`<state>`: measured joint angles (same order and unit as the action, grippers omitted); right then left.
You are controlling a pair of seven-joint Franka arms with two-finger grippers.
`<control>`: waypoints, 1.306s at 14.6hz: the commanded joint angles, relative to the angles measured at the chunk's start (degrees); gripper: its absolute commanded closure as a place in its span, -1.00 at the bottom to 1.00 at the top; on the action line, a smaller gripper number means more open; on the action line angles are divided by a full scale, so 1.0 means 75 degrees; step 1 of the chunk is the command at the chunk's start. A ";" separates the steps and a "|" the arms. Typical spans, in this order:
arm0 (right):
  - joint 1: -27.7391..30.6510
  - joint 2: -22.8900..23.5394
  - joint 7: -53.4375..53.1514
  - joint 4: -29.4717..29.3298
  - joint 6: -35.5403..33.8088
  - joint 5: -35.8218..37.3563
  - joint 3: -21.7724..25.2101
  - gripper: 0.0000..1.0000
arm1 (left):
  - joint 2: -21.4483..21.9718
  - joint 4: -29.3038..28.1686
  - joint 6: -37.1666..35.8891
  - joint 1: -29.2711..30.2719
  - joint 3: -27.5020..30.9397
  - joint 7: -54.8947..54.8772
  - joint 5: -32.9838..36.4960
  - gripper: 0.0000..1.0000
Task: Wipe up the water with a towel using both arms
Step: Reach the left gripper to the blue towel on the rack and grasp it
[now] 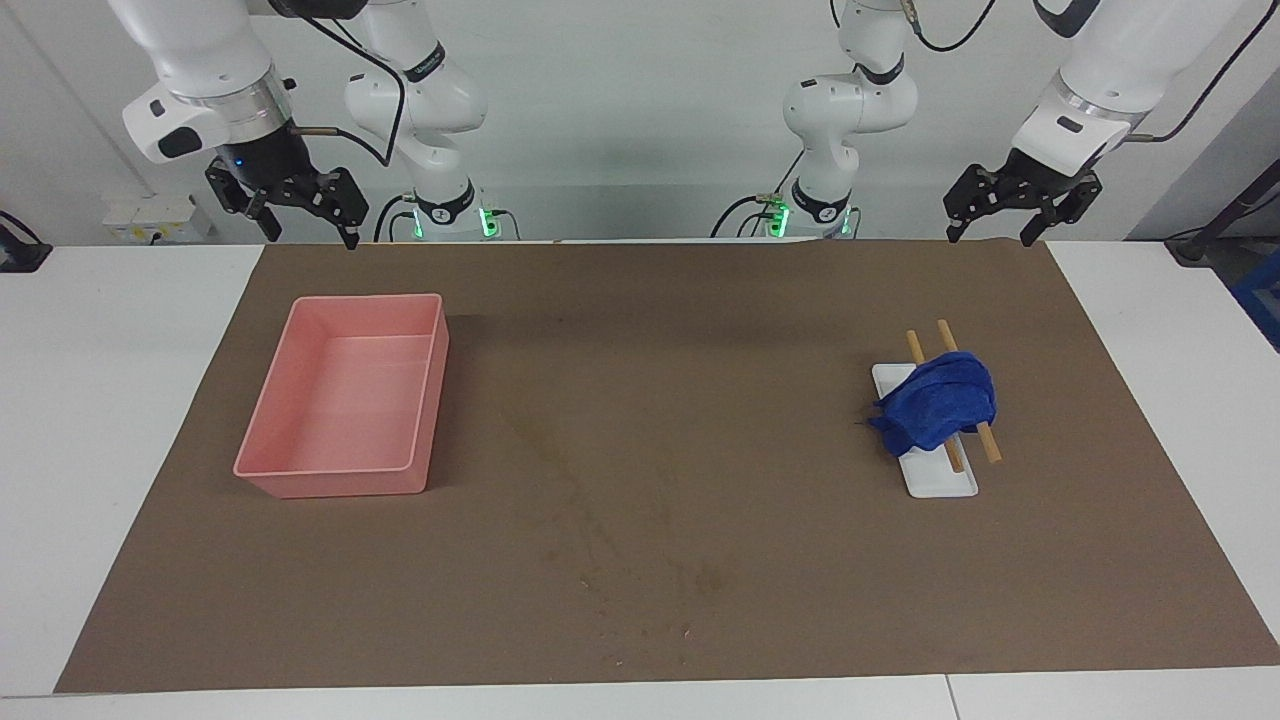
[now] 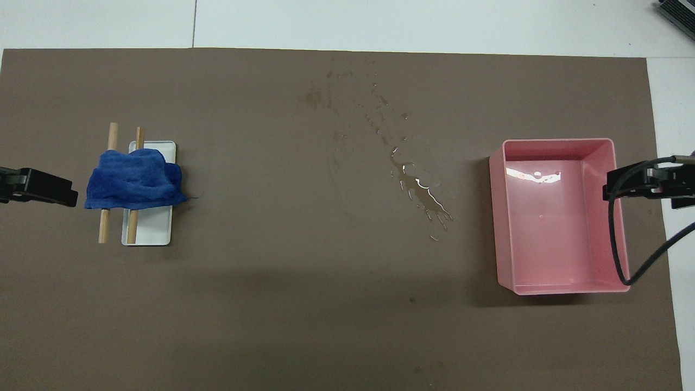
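Two grippers were seen raised at the robots' edge of the mat [image 1: 640, 620], each with its jaws spread and nothing held: the left gripper [image 1: 1008, 216] at the left arm's end, up above the mat's edge, and the right gripper [image 1: 300, 215] at the right arm's end, with the pink bin [image 1: 290, 405] below it and a little farther out. Both arms were judged to be waiting, with no step of the task begun. Farther from the robots, at the left arm's end, the towel [image 1: 942, 398] was found draped in a bunched heap over two wooden rods [image 1: 988, 442], one on a white tray [image 1: 945, 482] and one beside it, so that much of it was carried clear of the mat. It was judged light, soft and limp, likely to sag and unfold when lifted; a pinch at the raised crown of the heap, between the rods, was thought the surest hold, the hanging edges being too floppy. About as far out, toward the middle of the mat, a spill [image 2: 421, 193] of water was seen, with scattered drops trailing away from the robots.
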<state>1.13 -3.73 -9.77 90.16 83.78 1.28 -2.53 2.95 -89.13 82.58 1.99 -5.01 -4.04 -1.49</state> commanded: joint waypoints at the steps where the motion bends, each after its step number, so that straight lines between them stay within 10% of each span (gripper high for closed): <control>1: 0.0013 -0.0264 -0.0033 0.0284 0.0032 0.0076 -0.0049 -1.00 | 0.0063 0.0060 -0.0159 -0.0078 0.0047 -0.0083 0.0116 -1.00; 6: 0.0025 -0.0264 -0.0021 0.0295 0.0021 0.0063 -0.0038 -1.00 | 0.0227 -0.0232 -0.0054 -0.0101 0.0059 -0.0024 0.0116 -1.00; 19: 0.0013 -0.0299 -0.0115 0.0377 -0.0014 0.0040 -0.0049 -1.00 | -0.0380 -0.2658 0.4561 0.0004 0.0059 0.1614 0.1030 -1.00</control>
<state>1.11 -4.35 -9.77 91.34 83.75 1.28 -2.65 2.29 -107.32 112.17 2.02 -4.83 4.34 4.55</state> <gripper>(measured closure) 0.000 0.000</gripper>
